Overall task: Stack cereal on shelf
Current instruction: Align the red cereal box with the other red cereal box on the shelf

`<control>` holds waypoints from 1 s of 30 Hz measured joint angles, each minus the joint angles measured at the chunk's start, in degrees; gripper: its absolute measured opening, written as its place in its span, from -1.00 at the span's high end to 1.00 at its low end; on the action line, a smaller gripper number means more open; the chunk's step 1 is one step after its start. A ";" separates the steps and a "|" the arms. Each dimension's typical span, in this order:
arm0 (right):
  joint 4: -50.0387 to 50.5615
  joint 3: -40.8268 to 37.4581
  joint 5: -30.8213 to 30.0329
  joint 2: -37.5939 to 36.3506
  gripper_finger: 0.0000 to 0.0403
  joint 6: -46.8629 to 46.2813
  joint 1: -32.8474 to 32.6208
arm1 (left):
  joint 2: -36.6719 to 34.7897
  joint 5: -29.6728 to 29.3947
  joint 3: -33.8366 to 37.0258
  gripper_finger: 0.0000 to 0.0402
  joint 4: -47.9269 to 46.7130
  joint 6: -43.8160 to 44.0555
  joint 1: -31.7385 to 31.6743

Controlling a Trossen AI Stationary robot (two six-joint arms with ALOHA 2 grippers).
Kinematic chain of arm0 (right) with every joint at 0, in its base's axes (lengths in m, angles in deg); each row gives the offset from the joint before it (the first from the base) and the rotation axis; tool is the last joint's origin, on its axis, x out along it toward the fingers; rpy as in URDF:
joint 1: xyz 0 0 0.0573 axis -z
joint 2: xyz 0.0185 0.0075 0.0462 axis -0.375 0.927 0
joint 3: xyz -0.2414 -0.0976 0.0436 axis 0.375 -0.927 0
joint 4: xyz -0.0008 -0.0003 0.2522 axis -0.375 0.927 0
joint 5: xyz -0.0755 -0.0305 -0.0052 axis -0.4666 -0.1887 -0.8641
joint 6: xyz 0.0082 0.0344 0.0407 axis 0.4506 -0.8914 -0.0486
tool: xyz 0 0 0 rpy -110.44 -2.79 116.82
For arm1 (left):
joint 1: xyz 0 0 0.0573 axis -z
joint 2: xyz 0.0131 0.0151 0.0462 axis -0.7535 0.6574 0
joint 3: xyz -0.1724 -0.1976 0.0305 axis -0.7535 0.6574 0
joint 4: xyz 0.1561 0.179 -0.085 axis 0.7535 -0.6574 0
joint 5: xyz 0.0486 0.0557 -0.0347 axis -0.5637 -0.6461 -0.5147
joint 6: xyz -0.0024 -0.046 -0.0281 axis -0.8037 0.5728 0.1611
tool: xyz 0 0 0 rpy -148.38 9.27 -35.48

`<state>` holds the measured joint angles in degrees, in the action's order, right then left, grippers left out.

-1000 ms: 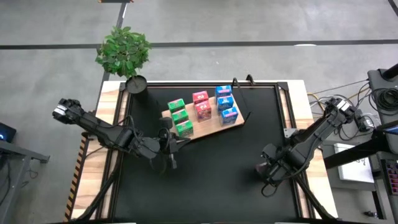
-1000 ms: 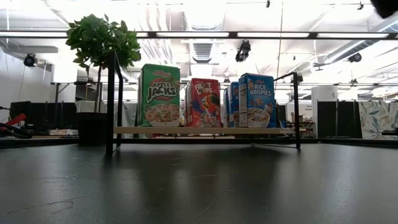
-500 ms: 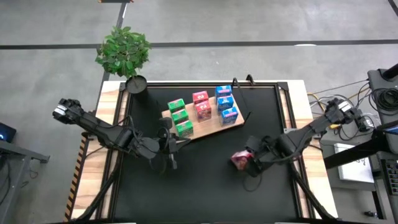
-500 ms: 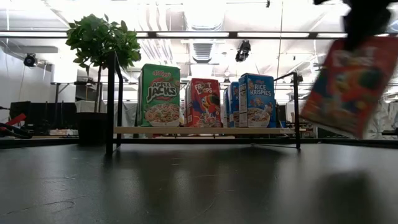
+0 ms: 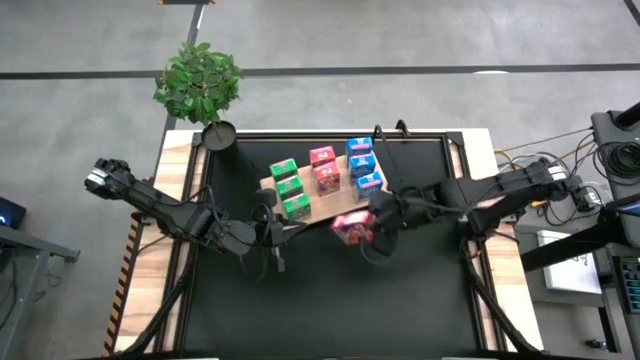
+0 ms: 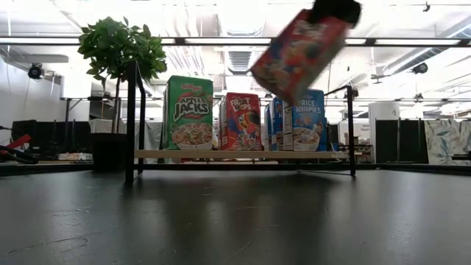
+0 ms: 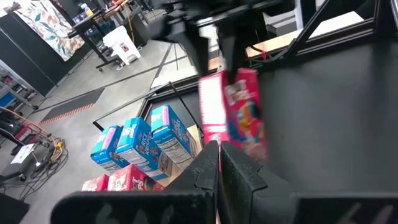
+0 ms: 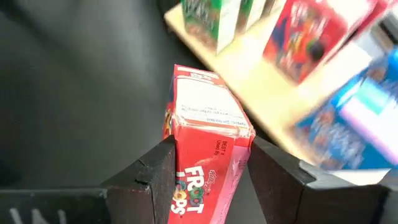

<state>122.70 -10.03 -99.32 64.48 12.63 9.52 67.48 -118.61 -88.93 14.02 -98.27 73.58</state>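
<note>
While gripped between the two fingers of the right gripper point(image 5: 368, 226), pink-red cereal box point(image 5: 351, 228) hangs above the black mat point(image 5: 330, 300), just off the front edge of the shelf point(image 5: 340, 205). Tilted in the low view point(image 6: 300, 51), long axis slanting, upper end toward the gripper at its top corner. Seen in the right wrist view point(image 8: 205, 155) with a narrow side panel facing the camera and the printed face running down between the fingers point(image 8: 158, 180). Seen blurred in the left wrist view point(image 7: 233, 112), hanging beneath the dark right arm.

Standing upright on the shelf: three green boxes point(image 5: 289, 188) in the left column, two pink-red boxes point(image 5: 324, 168) in the middle column, three blue boxes point(image 5: 364, 166) in the right column. Front slot of the middle column bare, directly beyond the held box. Board set at a slant on the mat, with open black mat in front of it and to its right.

Left gripper point(image 5: 272, 238) parked high over the mat just off the shelf's front left corner, fingers point(image 7: 214, 171) pressed together, holding nothing.

Potted plant point(image 5: 200, 85) at the table's far left corner, well apart from the shelf.
</note>
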 joint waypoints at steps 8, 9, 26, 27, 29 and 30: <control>8.21 12.32 2.96 9.96 0.15 15.93 6.93 | -0.02 -0.02 -0.02 1.00 0.54 -0.58 0.01; 10.74 14.56 3.01 11.70 0.15 18.36 7.70 | -0.02 -0.02 -0.02 1.00 0.58 -0.61 0.02; 25.53 36.74 3.41 29.47 0.15 48.93 13.30 | -0.07 -0.02 -0.02 1.00 0.43 -0.65 0.02; 25.54 37.12 3.40 29.97 0.15 49.56 13.30 | -0.07 -0.02 -0.02 1.00 0.42 -0.65 0.02; 25.18 37.37 3.40 30.49 0.15 51.34 13.47 | -0.07 -0.02 -0.02 1.00 0.40 -0.65 0.02; 25.35 37.39 3.31 30.82 0.15 52.15 13.47 | -0.07 -0.02 -0.02 1.00 0.40 -0.65 0.02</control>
<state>148.05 27.36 -96.01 95.30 64.78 22.99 67.41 -118.63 -88.95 14.42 -98.92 73.61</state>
